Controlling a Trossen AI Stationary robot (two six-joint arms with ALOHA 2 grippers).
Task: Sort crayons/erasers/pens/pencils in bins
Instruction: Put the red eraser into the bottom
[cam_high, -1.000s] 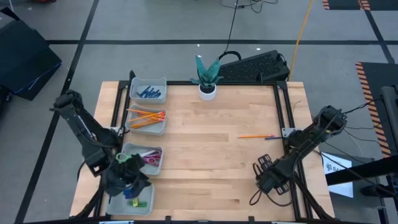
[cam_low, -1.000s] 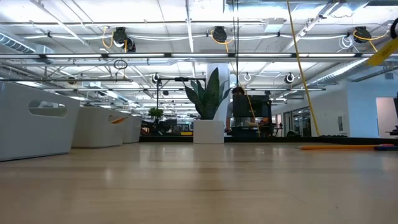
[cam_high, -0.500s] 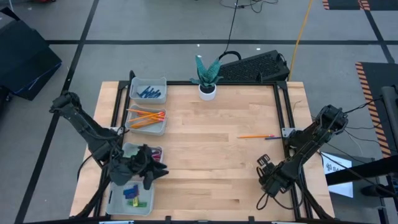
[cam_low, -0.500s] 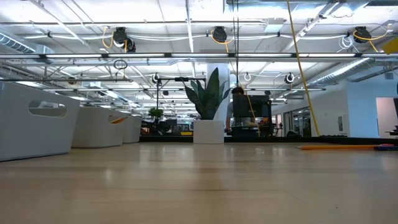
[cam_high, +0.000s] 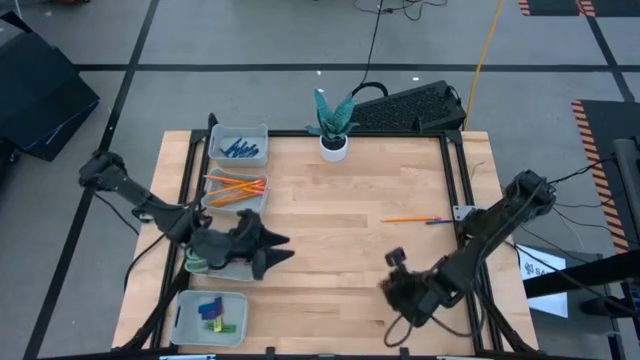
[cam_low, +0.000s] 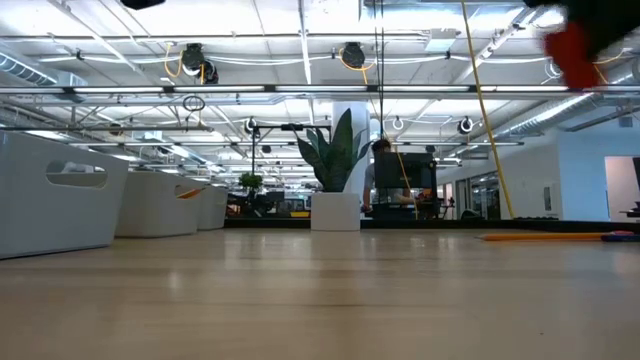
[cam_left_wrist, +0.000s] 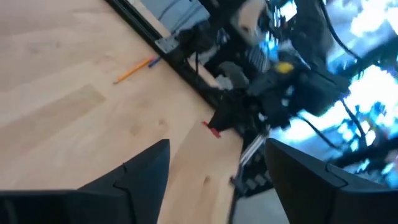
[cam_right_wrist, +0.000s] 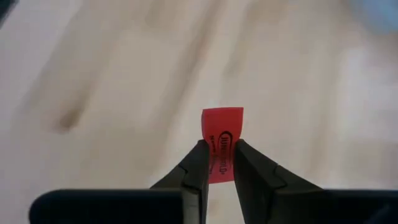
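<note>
Bins (cam_high: 238, 146) left (pencil (cam_high: 405, 219) right)

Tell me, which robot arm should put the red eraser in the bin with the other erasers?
Probably the left arm, after a handover: the right gripper is already shut on the red eraser, above the table's near right part. The eraser bin sits at the near left corner, beside the left gripper, which is open and empty.
</note>
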